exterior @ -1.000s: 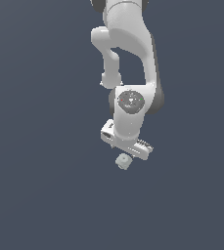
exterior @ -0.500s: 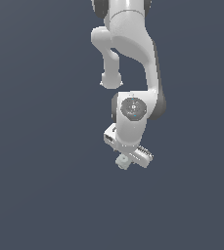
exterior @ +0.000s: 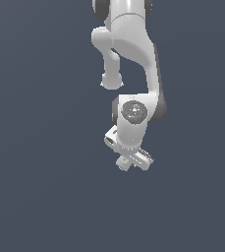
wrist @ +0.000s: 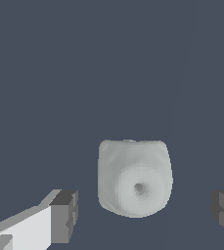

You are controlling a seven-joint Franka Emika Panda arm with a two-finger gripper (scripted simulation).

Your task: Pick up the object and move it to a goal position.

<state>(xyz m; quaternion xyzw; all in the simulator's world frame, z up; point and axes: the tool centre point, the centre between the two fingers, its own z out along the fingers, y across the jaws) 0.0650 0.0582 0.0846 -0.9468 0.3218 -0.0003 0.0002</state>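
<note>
The object (wrist: pixel 134 178) is a small pale grey-green lump with a rounded knob on top. In the wrist view it sits between my two dark fingertips, with a gap on each side. My gripper (wrist: pixel 144 211) is open around it, and one fingertip (wrist: pixel 64 215) shows clearly while the other is cut off by the frame edge. In the exterior view the object (exterior: pixel 123 163) peeks out just below the gripper (exterior: pixel 130 161), only its upper edge covered by the white hand.
The white arm (exterior: pixel 128 54) hangs down from the top of the exterior view over a plain dark grey-blue surface (exterior: pixel 40 187). Nothing else shows around the object.
The hand has come down and shifted slightly toward the object, so it now covers just the upper edge of the object in the exterior view.
</note>
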